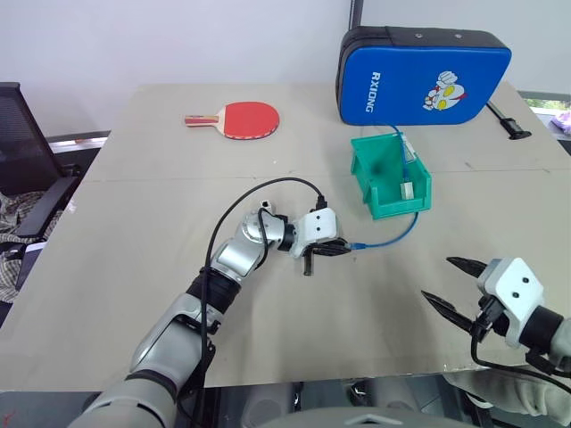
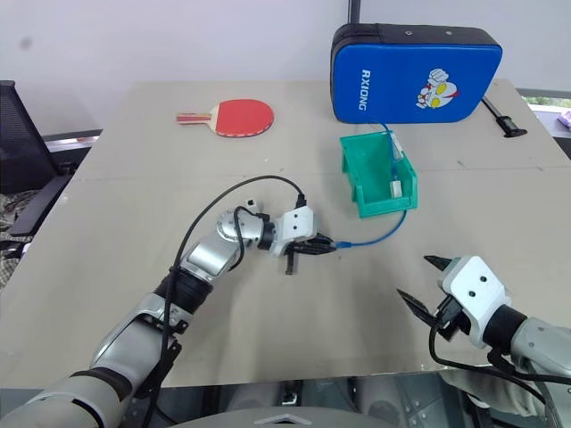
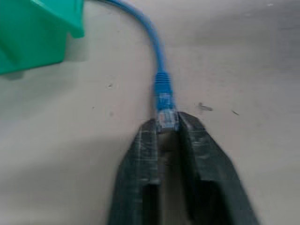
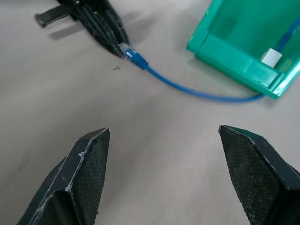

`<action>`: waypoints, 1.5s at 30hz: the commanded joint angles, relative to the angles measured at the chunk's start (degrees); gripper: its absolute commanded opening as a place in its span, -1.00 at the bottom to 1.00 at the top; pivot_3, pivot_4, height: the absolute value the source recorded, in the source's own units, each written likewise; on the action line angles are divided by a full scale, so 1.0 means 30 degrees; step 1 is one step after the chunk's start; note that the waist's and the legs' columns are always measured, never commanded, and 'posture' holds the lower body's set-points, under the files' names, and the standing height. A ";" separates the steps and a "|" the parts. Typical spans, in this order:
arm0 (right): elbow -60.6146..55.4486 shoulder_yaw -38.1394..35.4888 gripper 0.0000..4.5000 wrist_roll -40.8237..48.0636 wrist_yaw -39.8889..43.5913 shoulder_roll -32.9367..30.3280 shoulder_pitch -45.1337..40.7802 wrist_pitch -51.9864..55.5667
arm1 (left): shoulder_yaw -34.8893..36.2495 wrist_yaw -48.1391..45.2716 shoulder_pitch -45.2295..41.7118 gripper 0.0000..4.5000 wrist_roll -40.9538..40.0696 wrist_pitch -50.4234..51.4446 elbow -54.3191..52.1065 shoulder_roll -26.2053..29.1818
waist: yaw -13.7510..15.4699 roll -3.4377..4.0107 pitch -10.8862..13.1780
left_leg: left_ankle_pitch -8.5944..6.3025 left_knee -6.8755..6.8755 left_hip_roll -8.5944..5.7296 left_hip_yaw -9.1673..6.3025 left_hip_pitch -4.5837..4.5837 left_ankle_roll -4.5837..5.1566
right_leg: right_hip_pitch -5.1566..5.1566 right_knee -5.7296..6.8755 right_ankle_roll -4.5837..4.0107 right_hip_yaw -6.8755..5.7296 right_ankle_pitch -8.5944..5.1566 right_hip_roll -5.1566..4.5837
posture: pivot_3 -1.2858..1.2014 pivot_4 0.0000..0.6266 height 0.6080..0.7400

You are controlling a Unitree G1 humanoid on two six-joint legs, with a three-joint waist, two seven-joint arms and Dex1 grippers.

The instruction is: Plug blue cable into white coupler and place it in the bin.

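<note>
Left pincer [image 1: 337, 249]: you see it clamped on the clear plug tip of the blue cable [image 1: 399, 235], low over the surface [image 1: 134, 223].
Right pincer [image 1: 452, 287]: fingers wide apart, holding nothing, at 4 o'clock.
Blue cable: curves from the plug up beneath the rim of the bin [image 1: 368, 169] at 1 o'clock.
White coupler [image 1: 406, 190]: inside the bin, on the cable's far end.

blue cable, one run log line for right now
left gripper: shut on blue cable plug | white coupler: in bin | right gripper: open
</note>
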 commanded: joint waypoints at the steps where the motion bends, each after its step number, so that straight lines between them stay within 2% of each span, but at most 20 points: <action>1: -0.0712 0.0643 0.61 0.0599 -0.0881 0.0164 -0.0145 0.0447 | 0.0480 -0.1156 0.0486 -0.99 -0.1055 0.0031 -0.0421 -0.0318 | 0.0004 0.0000 0.0000 | 0.0000 0.0000 0.0000 -0.0001 0.0000 0.0001 | 0.0000 0.0000 0.0000 0.0001 0.0000 -0.0002 | 0.03 -0.52 0.87; 6: -0.1139 0.1347 0.61 0.3007 -0.2238 0.1704 -0.0922 0.2284 | 0.2759 -0.2854 0.0870 -0.99 -0.6284 0.7117 -0.3590 -0.0253 | -0.0031 -0.0016 0.0008 | 0.0000 0.0002 0.0014 -0.0011 -0.0009 0.0001 | -0.0008 0.0002 0.0003 -0.0005 -0.0003 -0.0001 | 0.03 -0.52 0.87; 10: -0.1430 0.1204 0.61 0.8102 -0.4908 0.4714 -0.2313 0.5064 | 0.5218 -0.3235 0.0496 -0.99 -1.1676 1.5550 -0.5861 0.0887 | -0.0119 -0.0010 0.0006 | 0.0000 0.0000 0.0067 -0.0054 -0.0006 0.0000 | -0.0011 0.0019 0.0004 -0.0039 -0.0004 0.0024 | 0.03 -0.52 0.87; 15: -0.0760 0.1191 0.61 1.3471 -0.8937 0.7348 -0.3911 0.6090 | 0.7268 -0.2369 0.0249 -0.99 -1.5319 2.0565 -0.7350 0.1550 | -0.0138 -0.0001 0.0003 | 0.0002 0.0001 0.0098 -0.0103 -0.0010 -0.0002 | -0.0005 0.0024 0.0003 -0.0077 -0.0004 0.0045 | 0.03 -0.52 0.87; 19: 0.0082 0.1726 0.61 1.7009 -1.1216 0.7672 -0.4814 0.5842 | 0.7924 -0.1608 0.0251 -0.99 -1.6534 2.1996 -0.8096 0.1559 | -0.0151 -0.0003 0.0005 | 0.0002 0.0000 0.0065 -0.0096 -0.0019 -0.0002 | -0.0004 0.0011 -0.0002 -0.0058 0.0000 0.0026 | 0.03 -0.52 0.87; 25: 0.1396 0.2536 0.61 1.9996 -1.3598 0.6902 -0.6234 0.4995 | 0.8222 -0.0926 0.0518 -0.99 -1.7417 2.2534 -0.8966 0.1613 | -0.0222 -0.0004 0.0005 | 0.0002 -0.0002 0.0022 -0.0088 -0.0019 -0.0002 | -0.0005 0.0008 -0.0017 -0.0039 0.0006 0.0004 | 0.03 -0.52 0.87; 26: 0.1545 0.2693 0.43 2.0327 -1.3801 0.6739 -0.6371 0.4820 | 0.8253 -0.0816 0.0575 -1.00 -1.7530 2.2590 -0.9098 0.1599 | -0.0225 -0.0004 0.0005 | 0.0002 -0.0003 0.0020 -0.0088 -0.0019 -0.0002 | -0.0005 0.0008 -0.0025 -0.0039 0.0010 0.0004 | 0.03 -0.52 0.87; 28: 0.1882 0.2981 0.28 2.0842 -1.4342 0.6543 -0.6743 0.4411 | 0.8188 -0.0712 0.0762 -1.00 -1.7666 2.2584 -0.9471 0.1663 | -0.0291 -0.0004 0.0005 | 0.0002 -0.0006 0.0018 -0.0090 -0.0019 -0.0002 | -0.0006 0.0008 -0.0027 -0.0039 0.0010 0.0007 | 0.03 -0.52 0.87; 29: 0.2029 0.3075 0.28 2.1091 -1.4573 0.6404 -0.6875 0.4202 | 0.8164 -0.0619 0.0817 -1.00 -1.7717 2.2588 -0.9599 0.1648 | -0.0326 -0.0004 0.0005 | 0.0002 -0.0008 0.0019 -0.0090 -0.0019 -0.0002 | -0.0007 0.0008 -0.0035 -0.0037 0.0015 0.0007 | 0.03 -0.52 0.87; 38: 0.2355 0.3653 0.28 2.3184 -1.5387 0.5041 -0.7258 0.2640 | 0.8018 -0.0437 0.1247 -1.00 -1.7633 2.2048 -0.9760 0.1710 | -0.0453 -0.0004 0.0005 | 0.0002 -0.0009 0.0014 -0.0084 -0.0018 -0.0001 | -0.0006 0.0007 -0.0019 -0.0029 0.0007 0.0007 | 0.03 -0.52 0.87; 45: 0.2039 0.3862 0.28 2.4690 -1.4898 0.3053 -0.6493 0.2118 | 0.8146 -0.0264 0.1001 -1.00 -1.7544 2.1648 -0.9196 0.1575 | -0.0450 -0.0009 0.0008 | 0.0001 -0.0010 0.0013 -0.0079 -0.0020 -0.0001 | -0.0005 0.0004 -0.0014 -0.0025 0.0003 0.0008 | 0.03 -0.52 0.87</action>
